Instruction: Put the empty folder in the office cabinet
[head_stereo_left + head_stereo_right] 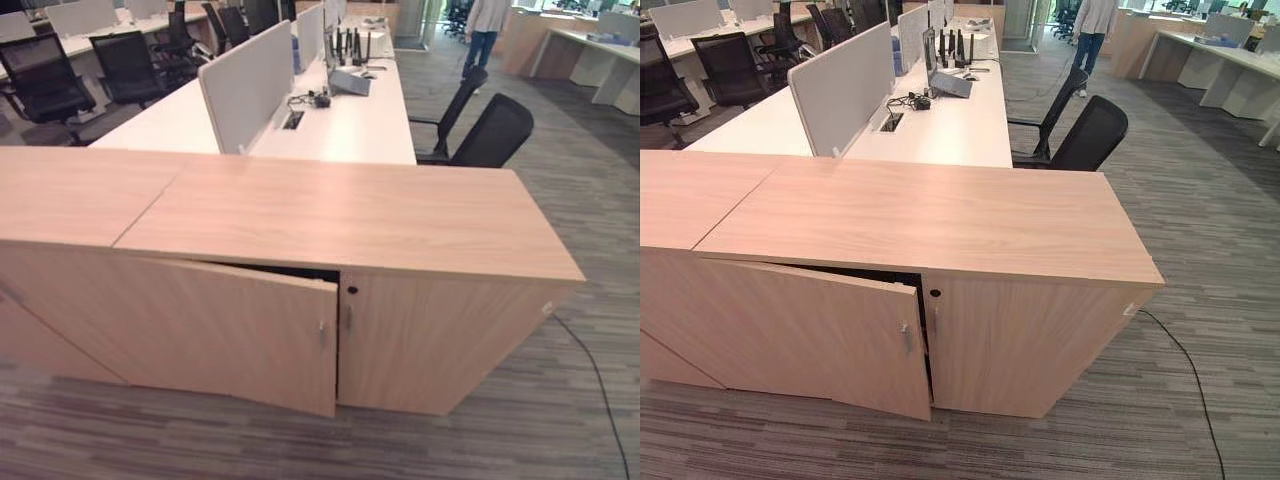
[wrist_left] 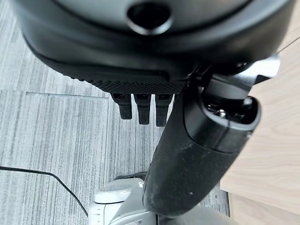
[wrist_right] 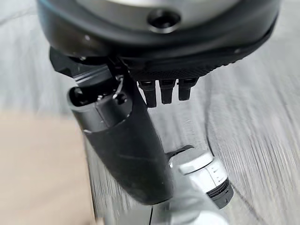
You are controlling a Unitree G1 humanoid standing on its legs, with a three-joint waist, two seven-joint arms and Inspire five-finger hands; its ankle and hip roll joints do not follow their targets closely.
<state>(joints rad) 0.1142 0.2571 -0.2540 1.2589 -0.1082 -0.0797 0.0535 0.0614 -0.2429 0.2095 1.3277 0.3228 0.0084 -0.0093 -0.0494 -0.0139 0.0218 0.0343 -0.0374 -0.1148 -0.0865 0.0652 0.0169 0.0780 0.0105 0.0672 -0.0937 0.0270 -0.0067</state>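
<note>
Both dark hands, left (image 2: 187,154) and right (image 3: 126,150), hang relaxed and hold nothing. One door (image 1: 200,325) of the light wooden office cabinet (image 1: 340,215) stands ajar, so the placing seems done and only closing remains.

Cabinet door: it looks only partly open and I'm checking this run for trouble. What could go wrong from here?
1. The cabinet door stands only slightly ajar, so it would likely need swinging wider; a folder pushed at the narrow gap could jam.
2. The left hand and right hand hang over the floor with straight fingers and hold no folder, so the folder still has to be fetched.
</note>
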